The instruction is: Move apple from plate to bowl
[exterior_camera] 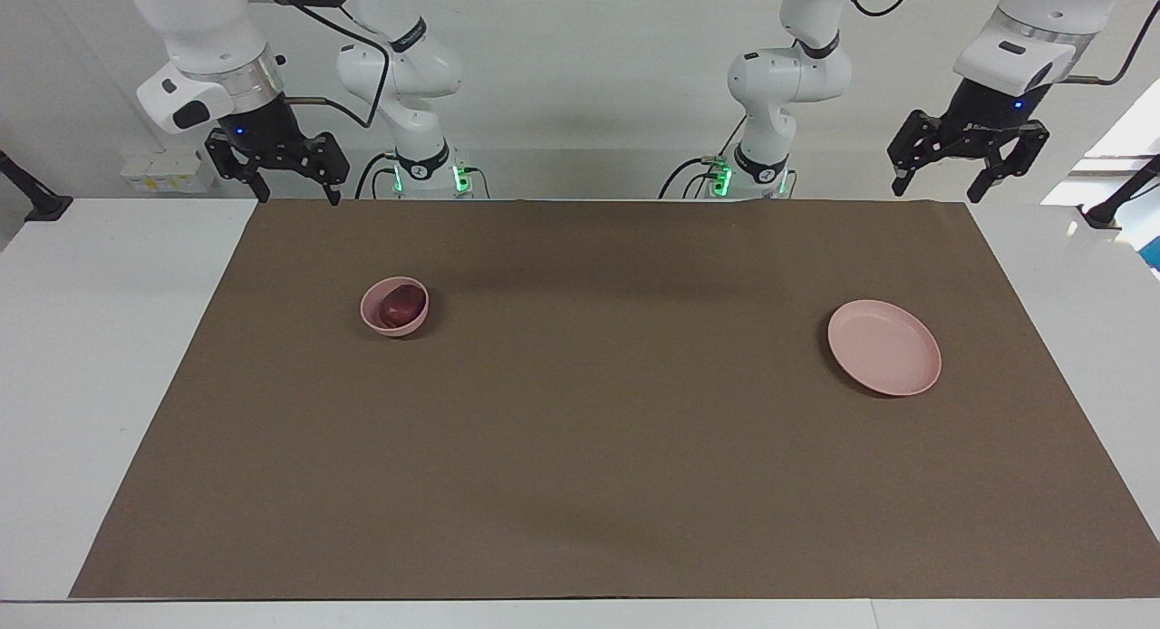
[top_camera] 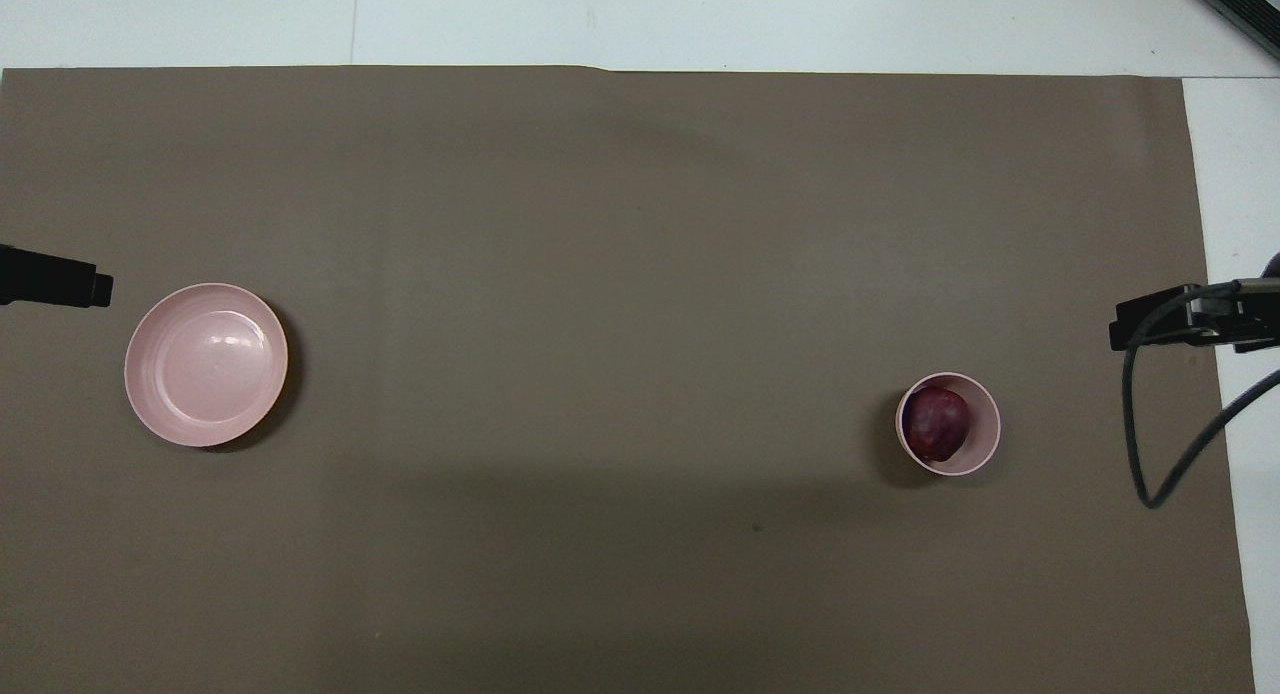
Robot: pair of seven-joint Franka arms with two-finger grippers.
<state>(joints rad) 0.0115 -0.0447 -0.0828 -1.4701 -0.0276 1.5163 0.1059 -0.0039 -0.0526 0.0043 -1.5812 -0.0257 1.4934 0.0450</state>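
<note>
The apple sits in the bowl, at nine o'clock from the bare plate in the facing view. The left tool and the right tool both hang wide, empty, over the desk edge.

A brown mat covers the white table before a pale wall.

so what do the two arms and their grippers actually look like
Both arms are glossy white with rounded joint housings and black bands at the joints. Each ends in a black two-finger gripper, the left gripper and right gripper, each with a small blue light above it. Black cables loop along the arms, and green lights glow at both bases.
</note>
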